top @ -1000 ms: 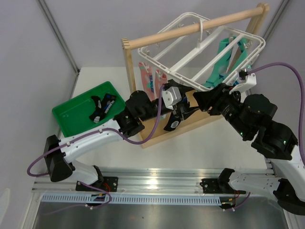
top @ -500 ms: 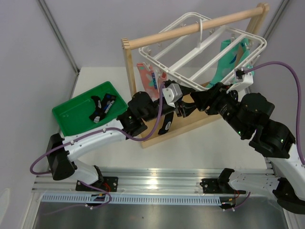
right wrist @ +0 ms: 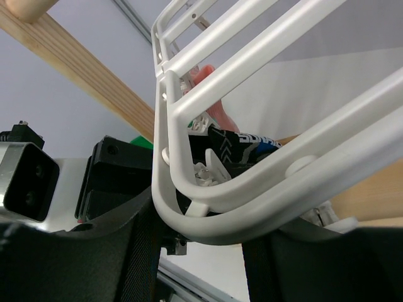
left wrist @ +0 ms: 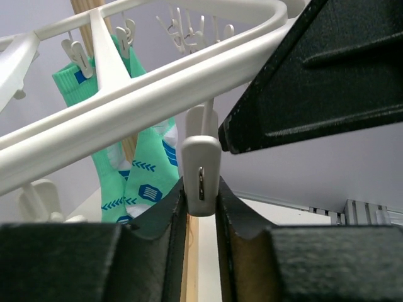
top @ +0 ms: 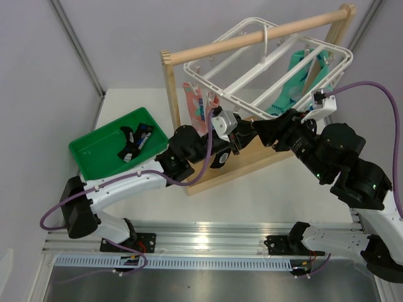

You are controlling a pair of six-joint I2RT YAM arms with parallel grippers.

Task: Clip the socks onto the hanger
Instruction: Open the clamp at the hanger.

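The white hanger [top: 252, 69] hangs tilted from the rack's rod. My left gripper [left wrist: 200, 189] is shut on one of its dangling clips [left wrist: 201, 165], with a jaw pressing each side. In the top view the left gripper [top: 242, 135] is at the hanger's near edge. A black sock with white marks [top: 221, 159] hangs just below it; what holds this sock is hidden. My right gripper [right wrist: 198, 220] is part open around the hanger's corner bar [right wrist: 264, 94], right beside the left one. Salmon-pink socks [top: 195, 104] hang clipped at the hanger's left end. The black sock [right wrist: 236, 143] shows behind the frame.
The light wooden rack [top: 171, 100] stands mid-table, its rod carrying the hanger. Teal-green socks [top: 296, 82] hang from the hanger's far right side. A green tray [top: 94, 151] at the left holds a black sock [top: 129, 146].
My left gripper has stayed at the hanger's near edge and its jaws have closed on a clip. The black sock hangs about where it did. The right arm has barely moved.
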